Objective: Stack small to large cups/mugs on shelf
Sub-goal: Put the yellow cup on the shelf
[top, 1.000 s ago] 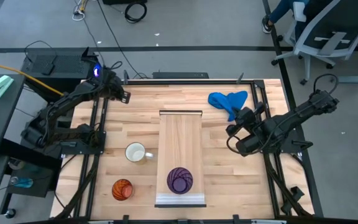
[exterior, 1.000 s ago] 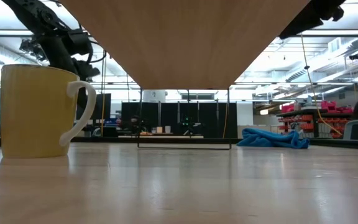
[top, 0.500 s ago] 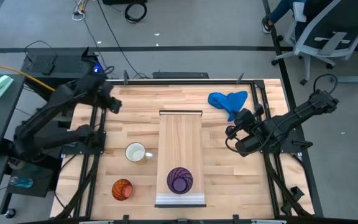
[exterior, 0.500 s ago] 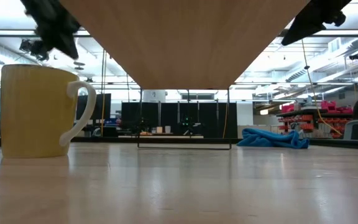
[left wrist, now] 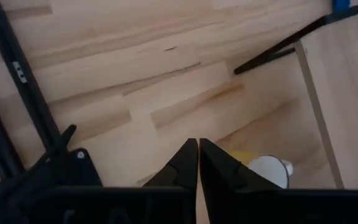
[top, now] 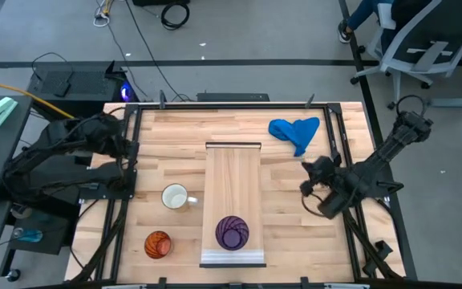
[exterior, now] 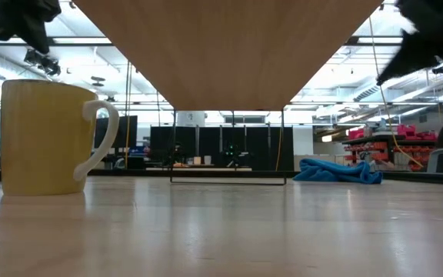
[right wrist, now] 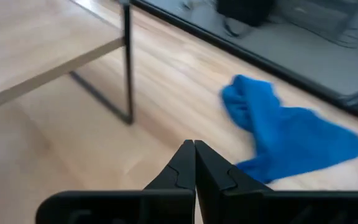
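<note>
The purple ribbed cup [top: 232,231] stands upright on the near end of the shelf [top: 233,172]. The yellow mug [top: 175,197] stands on the table left of the shelf, its handle toward the shelf. It also shows in the low view [exterior: 48,138] and the left wrist view [left wrist: 269,169]. The orange ribbed cup [top: 158,244] stands near the table's front left corner. My left gripper [top: 125,146] is shut and empty at the table's left edge [left wrist: 198,149]. My right gripper [top: 306,167] is shut and empty above the table, right of the shelf [right wrist: 194,149].
A blue cloth [top: 295,131] lies crumpled on the table at the far right, beyond my right gripper [right wrist: 291,134]. Black frame rails run along the table's left and right edges [top: 127,185]. The shelf stands on thin dark legs [right wrist: 128,68], and bare tabletop shows under it [exterior: 229,223].
My left gripper has drawn back from over the table's far left part toward the left edge and somewhat nearer. My right gripper has come down and a little nearer. The cups and the mug have stayed where they were.
</note>
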Controlling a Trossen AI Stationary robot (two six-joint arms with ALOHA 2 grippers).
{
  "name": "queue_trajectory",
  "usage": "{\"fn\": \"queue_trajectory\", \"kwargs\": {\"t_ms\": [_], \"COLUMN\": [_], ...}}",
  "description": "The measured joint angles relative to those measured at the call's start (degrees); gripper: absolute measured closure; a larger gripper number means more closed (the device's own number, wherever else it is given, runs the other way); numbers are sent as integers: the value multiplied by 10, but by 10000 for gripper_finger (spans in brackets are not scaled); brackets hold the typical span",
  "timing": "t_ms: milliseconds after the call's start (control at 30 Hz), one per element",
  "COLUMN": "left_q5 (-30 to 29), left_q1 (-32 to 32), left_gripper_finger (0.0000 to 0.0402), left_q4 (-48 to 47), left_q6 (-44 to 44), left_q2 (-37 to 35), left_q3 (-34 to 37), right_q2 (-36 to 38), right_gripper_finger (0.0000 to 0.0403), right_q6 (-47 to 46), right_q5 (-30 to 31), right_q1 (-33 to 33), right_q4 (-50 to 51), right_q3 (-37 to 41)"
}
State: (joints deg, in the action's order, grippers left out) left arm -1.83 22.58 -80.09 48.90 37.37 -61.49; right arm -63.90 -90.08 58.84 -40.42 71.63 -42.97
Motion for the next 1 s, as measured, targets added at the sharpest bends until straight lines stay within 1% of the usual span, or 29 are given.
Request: {"fn": "queue_trajectory", "kwargs": {"t_ms": [67,133,267,467,633,800,1000], "left_q5": [-2,-10,-12,-11,-8,0,1], "left_q1": [-24,-47,-94,-157,-216,-282,-346], "left_gripper_finger": [374,374,379,378,373,374,367], "left_q4": [-1,0,18,69,114,134,144], "left_q6": [19,40,79,115,160,196,248], "left_q2": [-1,3,8,9,20,60,133], "left_q3": [0,1,37,93,118,123,123], "right_q2": [11,19,25,24,24,24,24], "right_gripper_finger": [398,398,398,398,398,398,398], "right_q6": [-29,-32,-33,15,22,22,22], "right_q5": [30,56,68,87,87,87,85], "right_q1": [-39,-69,-99,-120,-141,-156,-156], "right_q4": [-42,-87,-138,-165,-176,-176,-176], "right_q3": [46,81,112,115,115,115,115]}}
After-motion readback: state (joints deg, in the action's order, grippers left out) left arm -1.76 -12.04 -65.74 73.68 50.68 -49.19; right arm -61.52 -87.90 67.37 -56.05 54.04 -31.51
